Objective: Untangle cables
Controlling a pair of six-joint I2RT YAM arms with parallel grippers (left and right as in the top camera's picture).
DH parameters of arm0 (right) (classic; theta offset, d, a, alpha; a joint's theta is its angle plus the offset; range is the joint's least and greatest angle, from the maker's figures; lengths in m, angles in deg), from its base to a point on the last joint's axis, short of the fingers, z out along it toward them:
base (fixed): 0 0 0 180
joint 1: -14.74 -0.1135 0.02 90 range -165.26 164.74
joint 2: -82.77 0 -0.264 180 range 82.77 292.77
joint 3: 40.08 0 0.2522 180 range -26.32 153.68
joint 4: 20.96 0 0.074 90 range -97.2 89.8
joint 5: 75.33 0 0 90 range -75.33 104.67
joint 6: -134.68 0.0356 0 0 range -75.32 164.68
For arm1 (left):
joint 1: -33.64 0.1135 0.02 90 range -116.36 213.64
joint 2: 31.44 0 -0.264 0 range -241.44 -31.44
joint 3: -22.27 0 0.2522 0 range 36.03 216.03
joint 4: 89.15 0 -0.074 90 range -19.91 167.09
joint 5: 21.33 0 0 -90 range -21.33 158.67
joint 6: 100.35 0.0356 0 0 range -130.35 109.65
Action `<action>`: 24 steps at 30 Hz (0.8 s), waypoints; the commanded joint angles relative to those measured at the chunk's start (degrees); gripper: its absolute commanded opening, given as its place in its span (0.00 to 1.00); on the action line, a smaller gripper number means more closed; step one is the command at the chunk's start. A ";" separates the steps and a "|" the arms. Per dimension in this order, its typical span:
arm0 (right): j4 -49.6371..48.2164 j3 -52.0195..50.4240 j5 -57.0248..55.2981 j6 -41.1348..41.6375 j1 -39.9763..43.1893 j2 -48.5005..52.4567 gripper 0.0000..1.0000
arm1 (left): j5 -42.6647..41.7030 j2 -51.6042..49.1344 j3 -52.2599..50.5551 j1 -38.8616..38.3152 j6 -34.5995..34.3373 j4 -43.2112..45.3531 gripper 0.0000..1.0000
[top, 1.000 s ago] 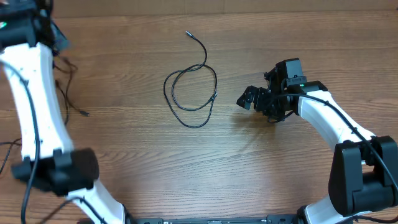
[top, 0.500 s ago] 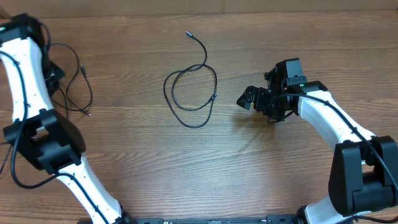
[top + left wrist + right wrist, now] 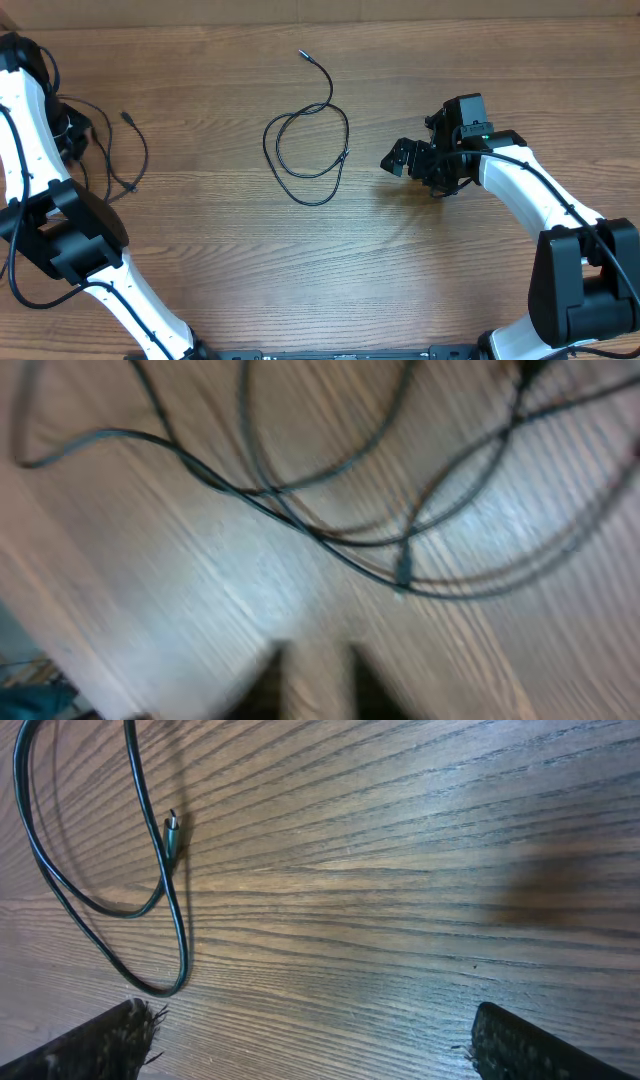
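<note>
**Q:** Where, then, do the cables lie?

**A:** Apart, in two places on the wooden table. The central cable forms a loose double loop near mid-table. One plug end trails toward the far edge, and the other rests against the loop's right side. The left-hand cable lies in open curves at the table's left border, beside the left arm.

**Q:** How does the right gripper stand?

**A:** The right gripper sits low, just to the right of the central cable, near it but not touching. In the right wrist view its fingers are spread wide, one in each lower corner, with bare wood between them. The loop and its silver-tipped plug lie ahead and to the left, untouched.

**Q:** And the left gripper?

**A:** The left gripper is at the table's left edge, over or beside the strands of the left-hand cable; which of the two cannot be told from overhead. The left wrist view is blurred. Two dark fingers show at the bottom with a slim strip of wood between them and no strand in that strip. Several strands cross on the table ahead. These fingers are slightly parted.
</note>
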 commanded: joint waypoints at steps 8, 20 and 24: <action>-0.24 0.59 -0.33 -0.02 -0.26 0.20 1.00 | -33.81 -0.72 0.48 -4.70 19.37 3.48 0.04; -0.24 0.59 -0.33 -0.02 -0.26 0.20 1.00 | -28.22 -0.74 0.31 -24.81 19.80 6.58 1.00; -0.24 0.59 -0.33 -0.02 -0.26 0.20 1.00 | -21.27 -0.81 0.26 -32.22 17.38 7.98 1.00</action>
